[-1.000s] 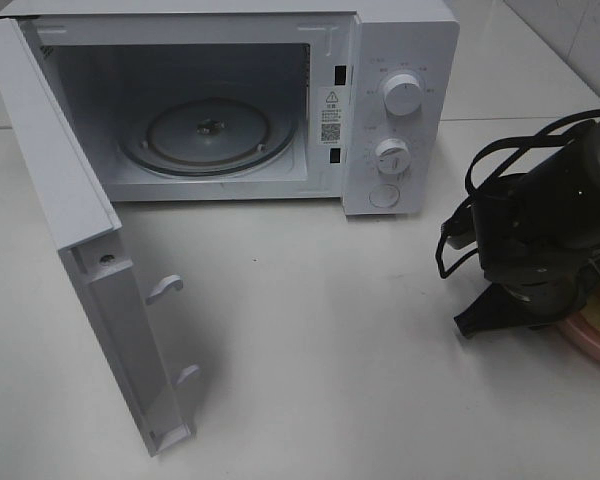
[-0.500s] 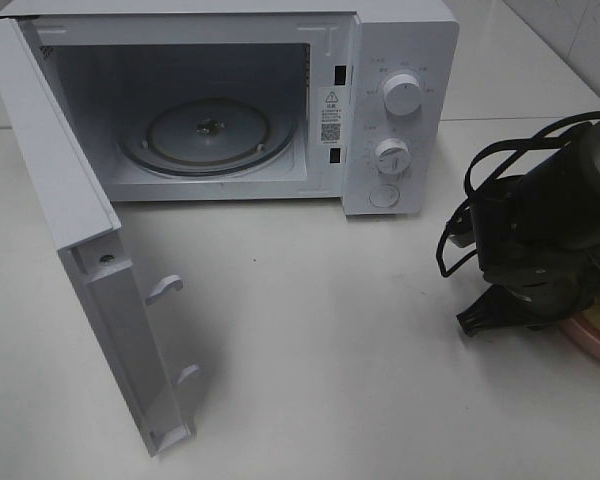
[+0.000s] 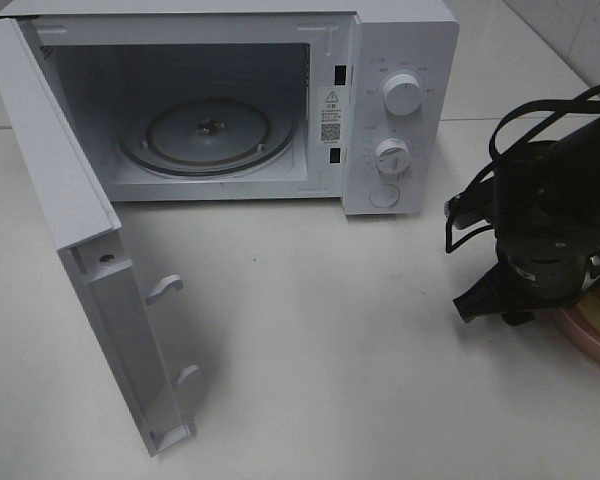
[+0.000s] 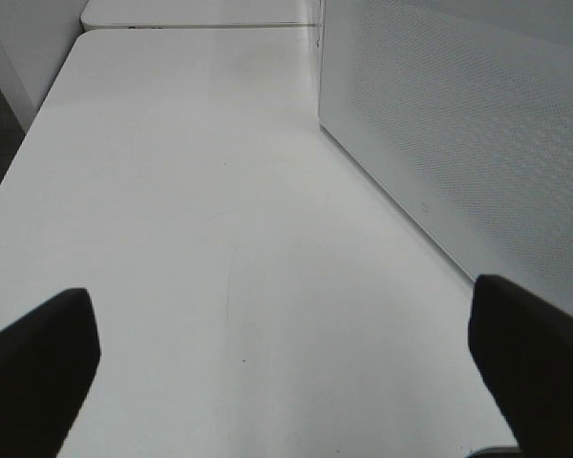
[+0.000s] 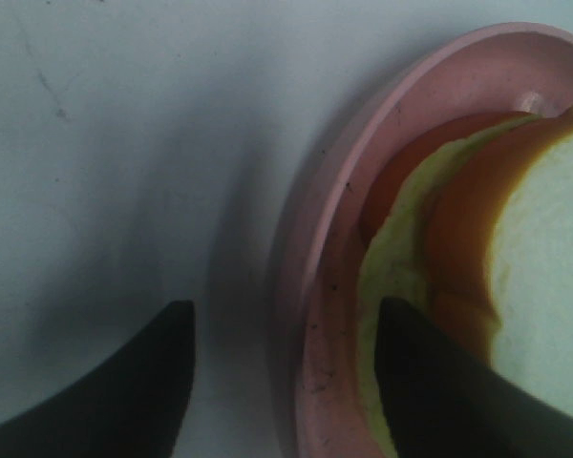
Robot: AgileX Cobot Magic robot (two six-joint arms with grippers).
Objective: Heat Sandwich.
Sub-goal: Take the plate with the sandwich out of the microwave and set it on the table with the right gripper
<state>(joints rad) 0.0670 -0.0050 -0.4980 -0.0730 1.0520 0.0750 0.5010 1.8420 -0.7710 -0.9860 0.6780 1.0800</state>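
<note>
I see the microwave (image 3: 230,100) at the back of the white surface (image 3: 320,340), its door (image 3: 80,250) swung wide and the glass turntable (image 3: 208,135) bare inside. My right gripper (image 5: 282,367) hangs low at the right edge of the surface, its fingers (image 5: 124,391) parted and straddling the rim of the pink plate (image 5: 325,286): one finger is outside over the surface, the other over the sandwich (image 5: 487,277). They grip nothing. The sandwich lies on that plate, well apart from the microwave. From the high camera only a sliver of the plate shows past the arm (image 3: 550,230). My left gripper (image 4: 286,372) hovers over bare surface beside the microwave's open door, fingers (image 4: 38,372) spread wide and empty.
</note>
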